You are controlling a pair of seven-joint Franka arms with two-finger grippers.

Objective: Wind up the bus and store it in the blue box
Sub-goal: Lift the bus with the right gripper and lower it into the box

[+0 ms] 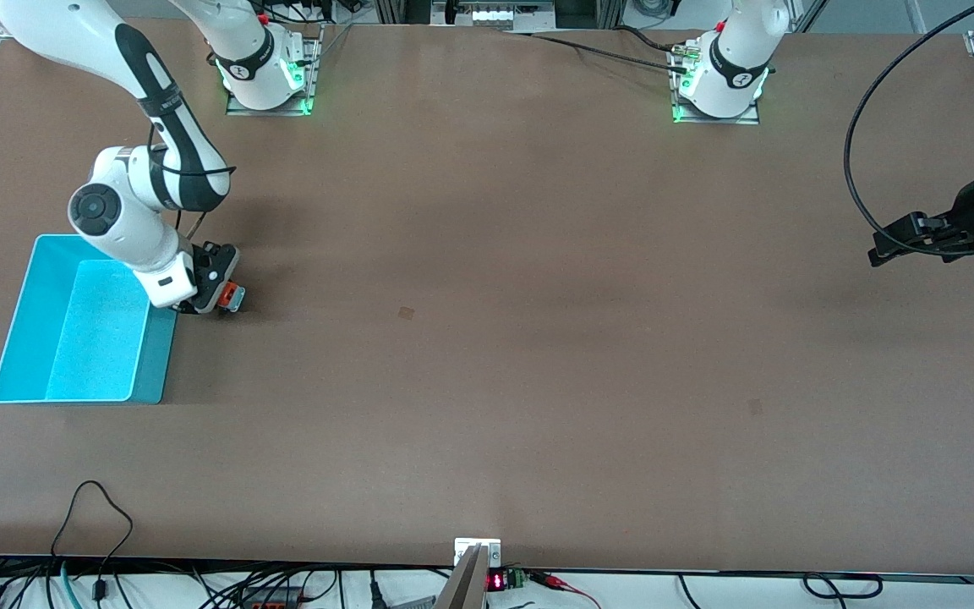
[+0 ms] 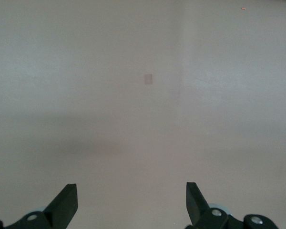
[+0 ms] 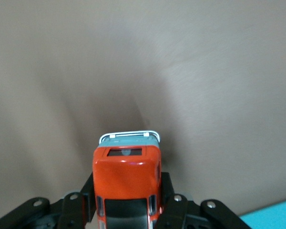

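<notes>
The small orange bus [image 1: 232, 296] is held low over the table, right beside the blue box [image 1: 30, 334], toward the right arm's end. My right gripper [image 1: 218, 292] is shut on the bus; in the right wrist view its black fingers [image 3: 167, 188] press both sides of the orange bus [image 3: 127, 183], whose dark roof window and pale front bumper show. A corner of the blue box [image 3: 276, 214] shows in that view. My left gripper [image 1: 880, 252] is open and empty, held over bare table at the left arm's end; its open gripper [image 2: 132, 202] shows only tabletop between the fingers.
The brown table [image 1: 487, 296] spreads between the two arms. Cables and a small device lie along the edge nearest the front camera [image 1: 495, 579]. The arm bases [image 1: 267, 76] stand along the farthest edge.
</notes>
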